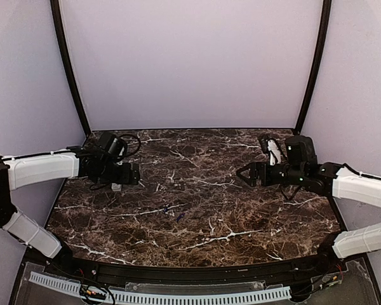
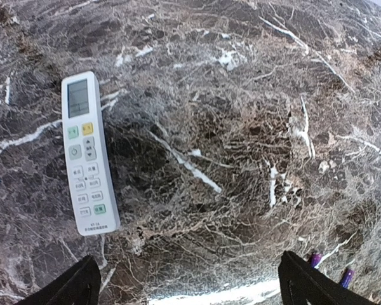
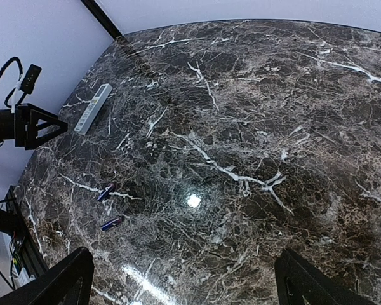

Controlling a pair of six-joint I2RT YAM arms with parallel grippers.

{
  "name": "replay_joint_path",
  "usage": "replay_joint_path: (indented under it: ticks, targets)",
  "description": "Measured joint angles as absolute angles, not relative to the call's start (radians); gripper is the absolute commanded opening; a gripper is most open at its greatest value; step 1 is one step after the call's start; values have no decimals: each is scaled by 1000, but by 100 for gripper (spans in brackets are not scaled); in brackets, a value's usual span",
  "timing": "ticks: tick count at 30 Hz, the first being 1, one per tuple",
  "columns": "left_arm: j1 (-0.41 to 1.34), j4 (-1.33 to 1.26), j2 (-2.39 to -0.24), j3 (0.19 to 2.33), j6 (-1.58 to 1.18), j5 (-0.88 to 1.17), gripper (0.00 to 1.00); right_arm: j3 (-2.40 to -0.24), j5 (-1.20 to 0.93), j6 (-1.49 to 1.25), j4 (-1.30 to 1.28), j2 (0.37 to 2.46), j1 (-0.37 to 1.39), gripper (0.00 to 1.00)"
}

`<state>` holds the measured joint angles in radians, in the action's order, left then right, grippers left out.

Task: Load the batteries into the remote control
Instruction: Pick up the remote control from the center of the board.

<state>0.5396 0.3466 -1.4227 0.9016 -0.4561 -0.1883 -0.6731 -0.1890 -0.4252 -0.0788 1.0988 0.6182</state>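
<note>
The remote control (image 2: pixel 89 155) lies flat on the marble table with its buttons and small screen facing up. It shows at the far left in the right wrist view (image 3: pixel 93 108) and as a white bit under the left arm (image 1: pixel 116 187). My left gripper (image 1: pixel 134 173) hovers above and just beside it, open and empty (image 2: pixel 190 293). Two dark blue-purple batteries (image 1: pixel 167 208) (image 1: pixel 180 216) lie loose near the table's middle, apart from the remote (image 3: pixel 105 191) (image 3: pixel 112 223) (image 2: pixel 315 259) (image 2: pixel 347 277). My right gripper (image 1: pixel 241 173) hangs open and empty over the right half (image 3: pixel 184 289), well away from them.
The dark marble table (image 1: pixel 197 235) is walled by pale panels at the back and sides. A black cable (image 1: pixel 132 143) loops behind the left arm. A small white piece (image 1: pixel 274 151) shows beside the right arm's wrist at the back right.
</note>
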Motion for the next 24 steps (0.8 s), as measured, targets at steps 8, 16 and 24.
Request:
replay_joint_path:
  ticks: [8, 16, 24]
  targets:
    - [480, 469, -1519, 1092, -423, -316, 99, -696, -213, -402, -70, 1124, 558, 99]
    - [416, 546, -1647, 1134, -402, -369, 92, -696, -249, -389, -68, 1103, 513, 99]
    - [395, 527, -1746, 1141, -395, -333, 83, -680, -273, -378, -60, 1092, 498, 99]
